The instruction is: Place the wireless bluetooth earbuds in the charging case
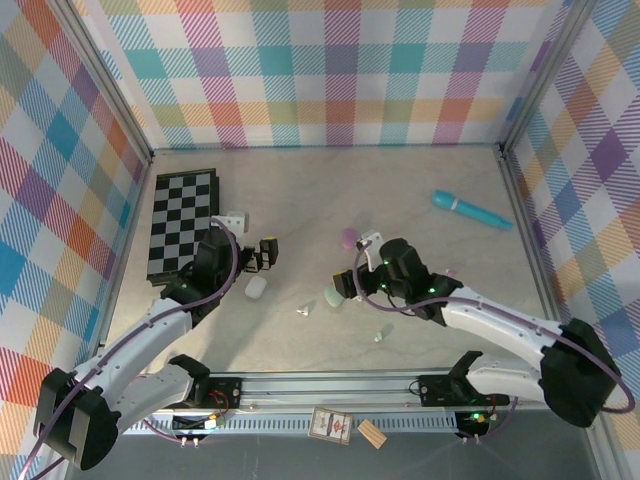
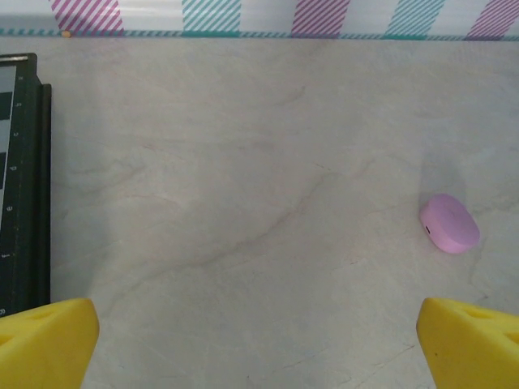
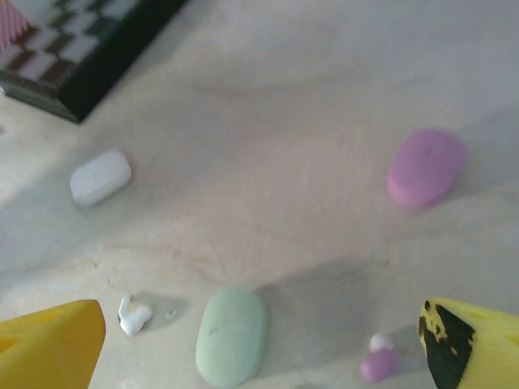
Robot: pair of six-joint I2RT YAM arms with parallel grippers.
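white earbud [image 3: 132, 314]: lies on the desk [image 3: 308, 97] just ahead of the right fingers [image 3: 49, 344], close to the finger on the chessboard side but apart from it; tiny and glossy, too small to read its long axis surely
pinkish earbud [image 3: 379, 361]: low by the other right finger, well apart from the mint case [image 3: 232, 335]
third earbud [image 1: 381, 333]: pale speck toward the near edge, beside the right forearm
mint case: sits between the two right fingers, long axis running away from the wrist with a slight lean; looks shut
pink case [image 3: 426, 166], white case [image 3: 100, 176]: farther out, well apart from each other, both looking shut
right fingers: spread wide, nothing between the pads
left fingers [image 2: 45, 344]: spread wide, nothing held, aimed at bare desk with the pink case off to one side
nearer arm: the right, by judgement, for both close earbuds
surface: pale marbled desk, smooth; such small pieces would likely skid under a nudge
room: chessboard [image 1: 180, 222] at far left, teal wand [image 1: 470, 210] at far right, plaid walls around; open desk about the white earbud and the pinkish one
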